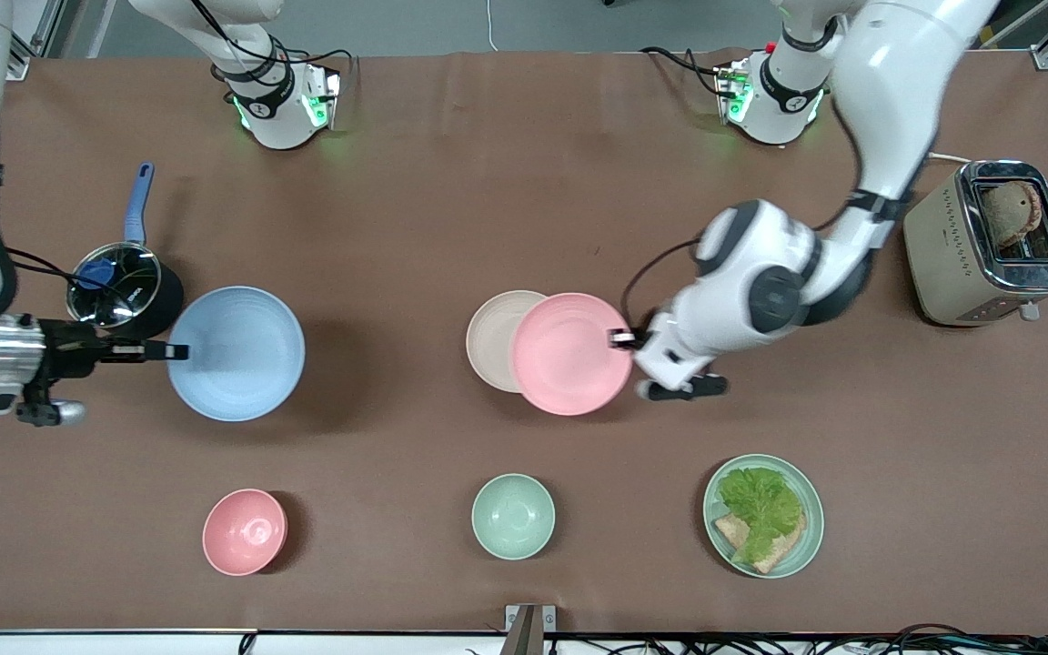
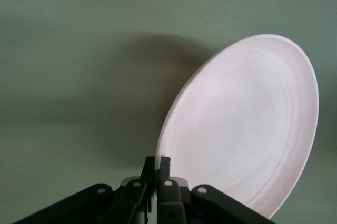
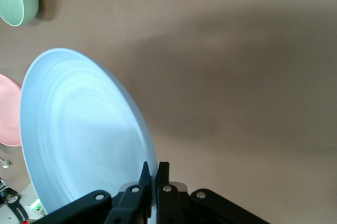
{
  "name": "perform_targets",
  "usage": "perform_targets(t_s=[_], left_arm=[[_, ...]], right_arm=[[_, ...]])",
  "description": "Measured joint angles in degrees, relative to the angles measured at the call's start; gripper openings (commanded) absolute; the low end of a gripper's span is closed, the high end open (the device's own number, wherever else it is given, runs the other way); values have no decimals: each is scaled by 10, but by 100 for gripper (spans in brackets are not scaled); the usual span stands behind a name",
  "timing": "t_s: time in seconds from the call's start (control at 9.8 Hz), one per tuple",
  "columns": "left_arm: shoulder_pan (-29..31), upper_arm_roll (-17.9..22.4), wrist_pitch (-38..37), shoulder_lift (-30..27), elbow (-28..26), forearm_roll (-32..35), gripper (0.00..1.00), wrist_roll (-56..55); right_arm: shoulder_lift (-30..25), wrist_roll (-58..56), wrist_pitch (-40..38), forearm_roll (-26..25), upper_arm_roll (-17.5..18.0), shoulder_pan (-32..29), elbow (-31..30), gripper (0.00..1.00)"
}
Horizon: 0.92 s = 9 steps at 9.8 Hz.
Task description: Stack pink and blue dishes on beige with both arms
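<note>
Presently listed, largest first. Worktop [image 1: 524, 182]: brown surface carrying all items. Toaster [image 1: 988, 244]: cream and chrome, at the left arm's end of the worktop, bread in its slot. Pot [image 1: 124, 289]: black, glass lid, blue handle, at the right arm's end. Blue plate [image 1: 236, 353]: pale blue, held by its rim in the air beside the pot; right gripper [image 1: 169, 351] clenched on that rim. Pink plate [image 1: 571, 354]: pale pink, held by its rim over the middle of the worktop, overlapping the beige plate as seen from the front; left gripper [image 1: 621, 338] clenched on its rim. Beige plate [image 1: 490, 341]: flat on the worktop, partly covered. Green plate [image 1: 804, 549]: near the front edge, bearing lettuce and bread. Green bowl [image 1: 513, 516] and pink bowl [image 1: 245, 531]: along the front edge, well apart.
</note>
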Motion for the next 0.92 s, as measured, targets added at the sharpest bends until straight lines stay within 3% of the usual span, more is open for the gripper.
perform_targets(t_s=[0.51, 0.82, 0.92], left_arm=[[-29, 1, 78, 58, -25, 25, 0, -17], [-35, 1, 88, 58, -50, 41, 1, -16], [-34, 1, 90, 57, -54, 46, 7, -16]], right_arm=[[-2, 106, 90, -2, 39, 63, -31, 1], [-38, 140, 208, -2, 72, 104, -131, 0], [-47, 165, 236, -2, 97, 105, -155, 0]])
